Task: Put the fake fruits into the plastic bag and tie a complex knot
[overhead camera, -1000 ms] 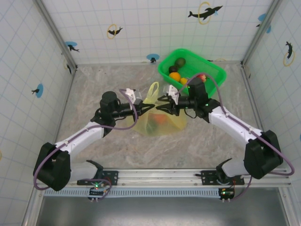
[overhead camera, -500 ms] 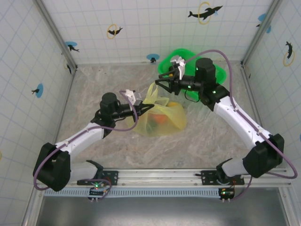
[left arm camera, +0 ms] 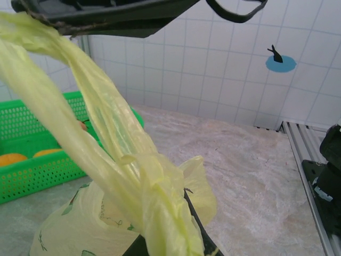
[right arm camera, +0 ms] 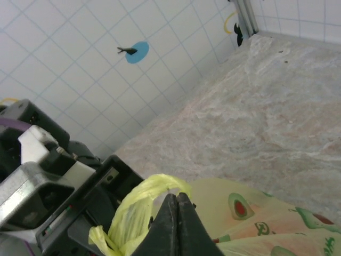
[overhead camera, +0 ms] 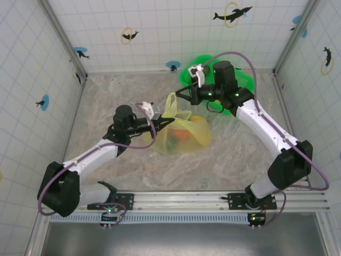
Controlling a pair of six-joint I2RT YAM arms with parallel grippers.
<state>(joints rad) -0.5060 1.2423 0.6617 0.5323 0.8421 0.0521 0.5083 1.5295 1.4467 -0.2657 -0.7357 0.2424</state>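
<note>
Top external view: the plastic bag (overhead camera: 187, 137) lay on the marbled table (overhead camera: 106, 96) between the two arms, with orange and red fake fruits (overhead camera: 181, 134) showing through its film. The left gripper (overhead camera: 156, 124) sat at the bag's near-left mouth, its fingers closed on the gathered base of the handle strips (overhead camera: 171, 104). The strips rose as a narrow loop toward the right gripper (overhead camera: 178, 93). That gripper was held above the table beyond the bag, and its dark fingers were brought to a point at the loop's top. The green basket (overhead camera: 200, 58) stood at the far wall, partly covered by the right arm. Left wrist view: two handle strips (left arm camera: 101, 122) ran taut from a crumpled bunch at the lower centre up to a dark part at the top left. A dark finger (left arm camera: 201, 237) of the left gripper showed beneath the bunch, wrapped in film. The bag's body (left arm camera: 90, 226) lay below, with the basket (left arm camera: 32, 173) and orange fruits (left arm camera: 13, 159) behind it at left. Right wrist view: the right gripper's fingers (right arm camera: 171, 218) were pressed together with no gap, nipping the curled end of a yellow strip (right arm camera: 139, 205). The bag's printed film (right arm camera: 256, 216) lay at the lower right, and the left arm's grey and black wrist housing (right arm camera: 58, 181) lay at the left.
</note>
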